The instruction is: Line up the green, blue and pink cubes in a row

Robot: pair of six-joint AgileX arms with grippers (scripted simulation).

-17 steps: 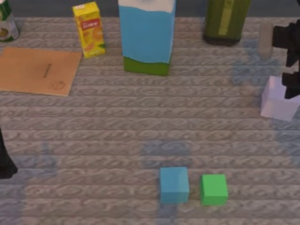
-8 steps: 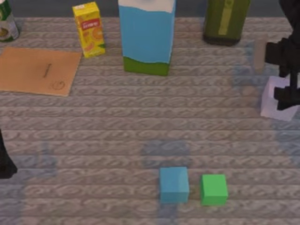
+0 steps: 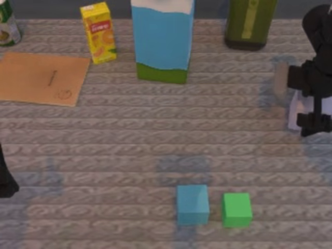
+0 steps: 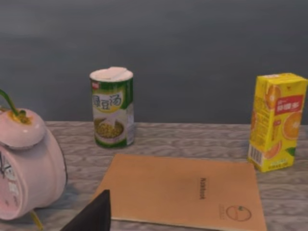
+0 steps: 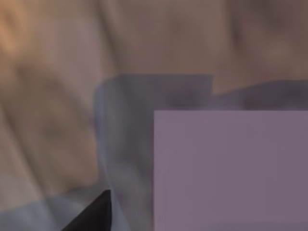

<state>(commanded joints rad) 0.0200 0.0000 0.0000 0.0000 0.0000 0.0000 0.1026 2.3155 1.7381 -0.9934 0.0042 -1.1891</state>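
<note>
Presently, the pink cube [image 3: 293, 110] is seen at the table's [image 3: 119, 150] right edge, largely covered by the right pincer [image 3: 311, 98], whose fingers are spread open above it. Near the front, the blue cube [image 3: 192, 204] lies just left of the green cube [image 3: 236, 209]. The left arm is parked at the left edge.

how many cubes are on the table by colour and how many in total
Small bright green matte cube: 1
Light turquoise-blue matte cube: 1
Pale lilac-pink matte cube, mostly under the right gripper at the right edge: 1
Total: 3
</note>
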